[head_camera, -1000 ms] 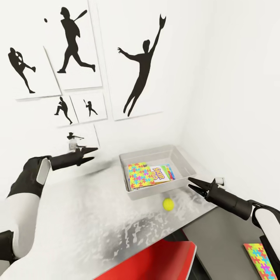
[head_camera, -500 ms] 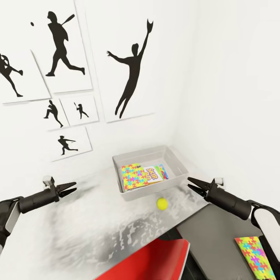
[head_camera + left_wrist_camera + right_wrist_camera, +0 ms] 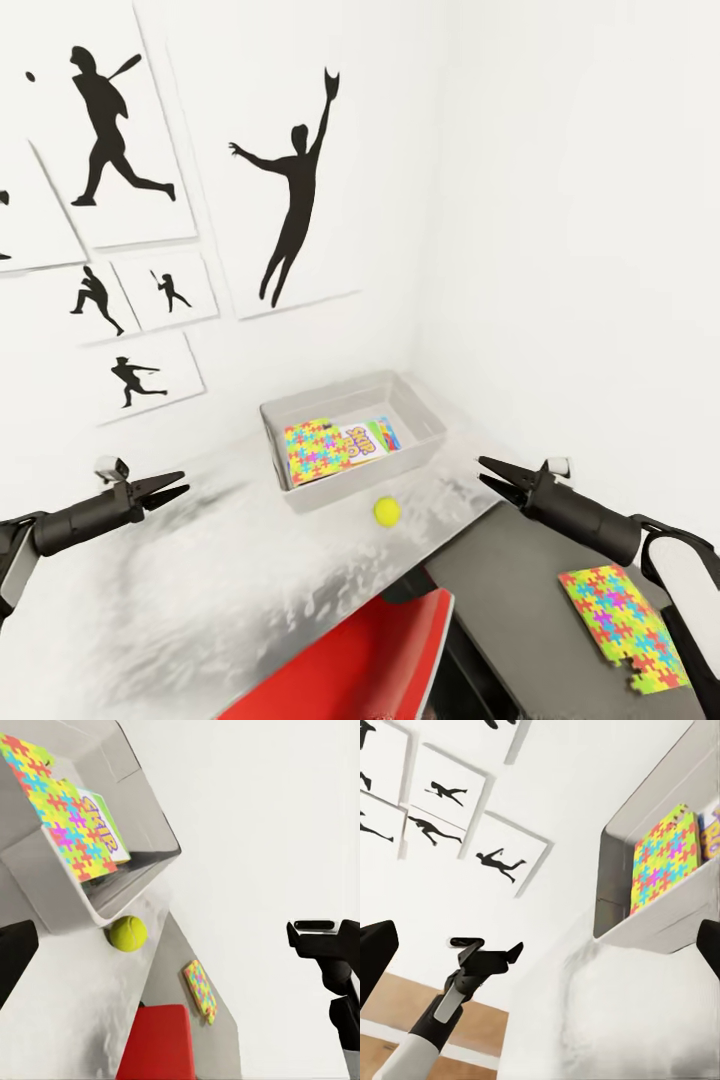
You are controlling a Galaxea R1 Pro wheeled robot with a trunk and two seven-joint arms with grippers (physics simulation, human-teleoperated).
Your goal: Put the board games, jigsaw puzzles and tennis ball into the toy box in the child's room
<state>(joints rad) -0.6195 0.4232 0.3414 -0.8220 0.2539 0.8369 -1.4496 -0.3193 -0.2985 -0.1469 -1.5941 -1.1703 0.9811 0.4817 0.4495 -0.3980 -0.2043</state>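
The light-grey toy box (image 3: pixel 340 490) stands in the table's far corner, with a jigsaw puzzle (image 3: pixel 308 452) and a board game (image 3: pixel 366 440) lying inside. Just in front of the box sits the yellow tennis ball (image 3: pixel 387 511) on the table. A second jigsaw puzzle (image 3: pixel 620 625) lies on the lower dark cabinet top. My left gripper (image 3: pixel 172 487) hovers open and empty over the table left of the box. My right gripper (image 3: pixel 486 472) is open and empty, right of the ball. The left wrist view takes in the box (image 3: pixel 52 907), ball (image 3: pixel 128 933) and second puzzle (image 3: pixel 200 988).
A red chair (image 3: pixel 370 660) stands tucked under the pale table (image 3: pixel 200 600) at its near edge. White walls close the corner behind and right of the box, the left one hung with black silhouette posters (image 3: pixel 290 190). The dark cabinet top (image 3: pixel 500 590) lies lower than the table.
The view has swung to the right, sliding everything leftward. My left arm dropped from near the wall down to just above the table. The right arm has kept its pose.
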